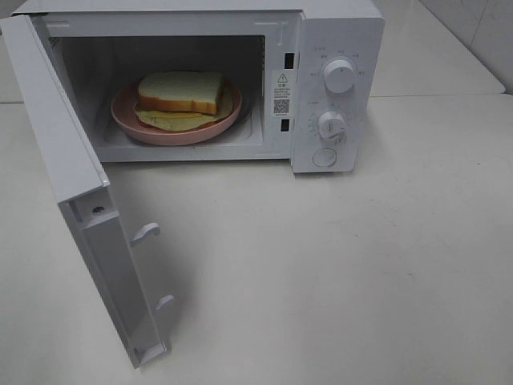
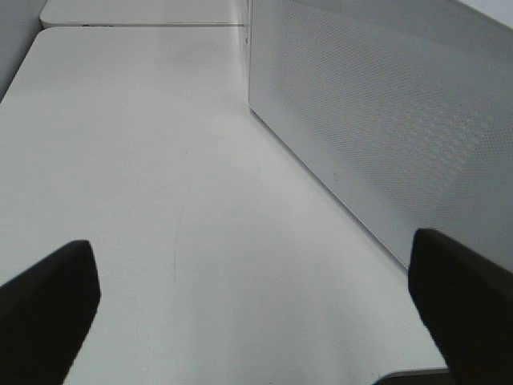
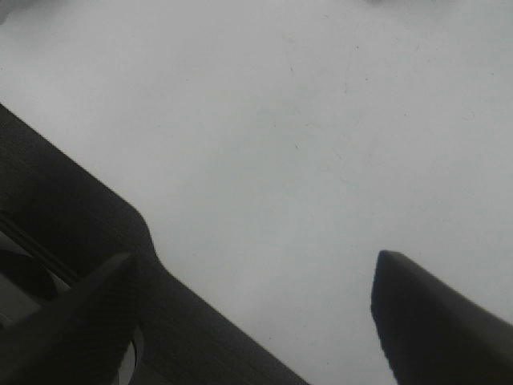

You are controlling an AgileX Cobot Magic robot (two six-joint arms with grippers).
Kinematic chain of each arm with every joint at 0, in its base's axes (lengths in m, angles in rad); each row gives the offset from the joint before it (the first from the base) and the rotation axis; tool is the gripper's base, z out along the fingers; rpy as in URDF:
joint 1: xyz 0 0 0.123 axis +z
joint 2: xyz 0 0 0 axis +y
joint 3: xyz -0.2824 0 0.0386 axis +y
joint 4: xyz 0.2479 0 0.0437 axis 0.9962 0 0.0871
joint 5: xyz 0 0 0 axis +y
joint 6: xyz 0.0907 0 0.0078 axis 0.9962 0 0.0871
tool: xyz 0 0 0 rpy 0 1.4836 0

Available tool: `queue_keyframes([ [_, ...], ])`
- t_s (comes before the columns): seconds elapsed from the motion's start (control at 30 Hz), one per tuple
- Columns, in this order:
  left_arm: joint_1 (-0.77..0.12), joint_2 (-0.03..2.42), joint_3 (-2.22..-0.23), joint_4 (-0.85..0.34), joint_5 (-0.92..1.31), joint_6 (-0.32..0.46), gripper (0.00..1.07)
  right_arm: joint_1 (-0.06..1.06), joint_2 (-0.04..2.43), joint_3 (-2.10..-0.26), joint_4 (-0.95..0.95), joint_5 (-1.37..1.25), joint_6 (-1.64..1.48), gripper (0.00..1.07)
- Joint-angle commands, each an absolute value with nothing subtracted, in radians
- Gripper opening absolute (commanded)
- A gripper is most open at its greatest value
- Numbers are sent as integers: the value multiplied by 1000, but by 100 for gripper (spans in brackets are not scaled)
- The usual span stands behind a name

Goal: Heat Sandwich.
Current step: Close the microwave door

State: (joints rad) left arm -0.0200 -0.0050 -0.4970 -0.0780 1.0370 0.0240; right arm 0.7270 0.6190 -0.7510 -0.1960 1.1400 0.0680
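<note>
Sandwich [image 1: 180, 92] lying on pink plate [image 1: 184, 138] inside the microwave [image 1: 337, 32] cavity, well back from the opening. Door [image 1: 72, 176] swung wide open on the microwave's left side. Left gripper [image 2: 256, 313] low over table [image 2: 160, 160], just beside a perforated white panel [image 2: 385, 120] of the microwave, jaws spread wide, grasping nothing. Right gripper [image 3: 256, 321] over the table too, jaws parted, nothing between them; place relative to the microwave impossible to tell.
</note>
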Motion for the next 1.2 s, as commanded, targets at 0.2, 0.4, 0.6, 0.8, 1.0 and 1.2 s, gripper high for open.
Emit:
queue_keyframes([
  [0.2, -28, -31, -493, -79, 1027, 25, 101, 723, 476, -741, -198, 1260, 106, 76],
  [0.4, -28, -31, -493, -79, 1027, 25, 101, 717, 359, -679, -200, 1262, 109, 76],
  [0.6, -28, -31, -493, -79, 1027, 25, 101, 600, 256, -567, -200, 1223, 109, 76],
  [0.8, -28, -31, -493, -79, 1027, 25, 101, 416, 176, -548, -193, 1131, 113, 76],
  [1.0, -28, -31, -493, -79, 1027, 25, 101, 322, 147, -548, -146, 1128, 144, 76],
  [1.2, -28, -31, -493, -79, 1027, 25, 101, 221, 101, -537, -123, 1084, 143, 76],
])
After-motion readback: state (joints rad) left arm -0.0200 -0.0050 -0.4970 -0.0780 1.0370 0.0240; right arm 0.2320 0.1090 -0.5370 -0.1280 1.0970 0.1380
